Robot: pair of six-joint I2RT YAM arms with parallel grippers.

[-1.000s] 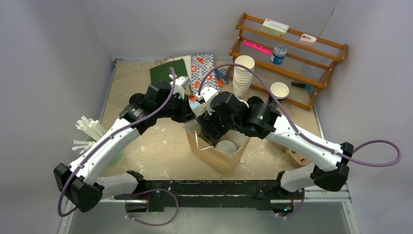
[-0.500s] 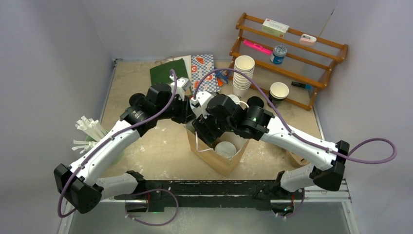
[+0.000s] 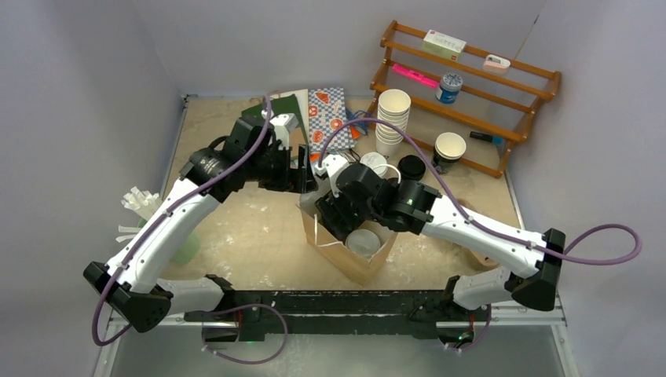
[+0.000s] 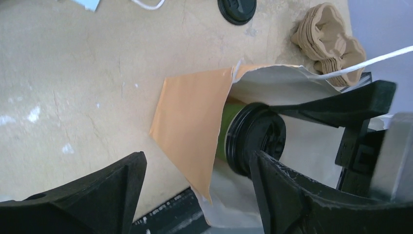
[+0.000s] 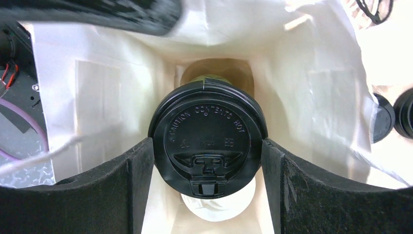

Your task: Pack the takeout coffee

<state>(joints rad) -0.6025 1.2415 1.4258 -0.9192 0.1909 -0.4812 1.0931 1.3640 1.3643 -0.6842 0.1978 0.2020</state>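
A brown paper bag (image 3: 352,258) stands open near the table's front, its inside white (image 5: 97,97). My right gripper (image 5: 208,156) reaches down into it, shut on the takeout coffee cup with the black lid (image 5: 208,139), both pads touching the lid's rim. Under it, at the bag's bottom, sits the white-lidded cup (image 5: 221,208), also visible from above (image 3: 363,242). My left gripper (image 4: 199,190) is open at the bag's far left corner, with the bag's torn flap (image 4: 192,117) loose between its fingers. The left wrist view shows the black-lidded cup (image 4: 255,139) from the side.
A stack of white cups (image 3: 391,126) and a dark lidless cup (image 3: 450,149) stand before a wooden rack (image 3: 503,118). Loose lids (image 3: 411,167) lie behind the bag. Straws (image 3: 141,206) at the left, brown cup carriers (image 4: 331,44) at the right.
My left gripper opened, let go of the bag's edge and rose slightly beside it. My right gripper sank lower into the bag with the black-lidded cup.
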